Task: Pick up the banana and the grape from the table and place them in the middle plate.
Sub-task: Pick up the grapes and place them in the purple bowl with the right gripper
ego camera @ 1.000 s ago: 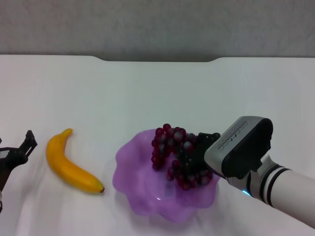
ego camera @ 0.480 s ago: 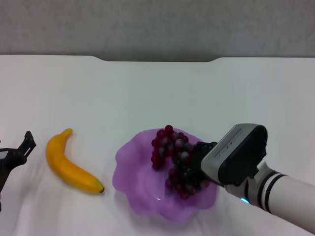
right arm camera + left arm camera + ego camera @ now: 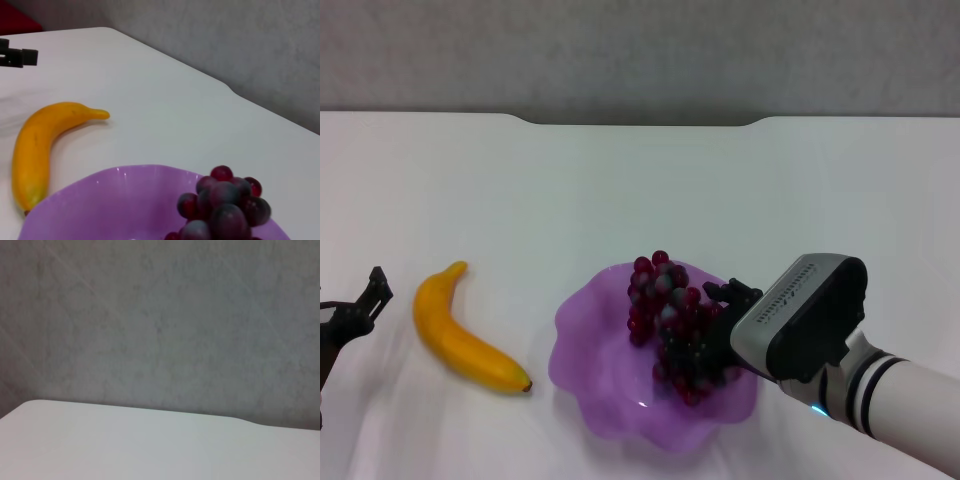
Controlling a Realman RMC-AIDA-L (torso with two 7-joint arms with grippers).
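The grape (image 3: 660, 290), a dark red-purple bunch, lies over the right half of the purple middle plate (image 3: 590, 340). My right gripper (image 3: 705, 335) reaches in from the right over the plate's rim, low in the plate, and is opening at the bunch. The right wrist view shows the grape (image 3: 225, 200) above the plate (image 3: 115, 200). The banana (image 3: 455, 335) lies on the white table (image 3: 620, 190) left of the plate; it also shows in the right wrist view (image 3: 35, 150). My left gripper (image 3: 360, 305) is open and empty at the left edge, left of the banana.
The table's far edge has a shallow notch (image 3: 640, 122) before a grey wall. The left wrist view shows only the table's edge (image 3: 150, 440) and the wall. The left gripper also shows far off in the right wrist view (image 3: 17, 54).
My right gripper has moved left and lower into the plate with the grape bunch. The bunch still sits at about the same place in the plate. The left arm and banana have not moved.
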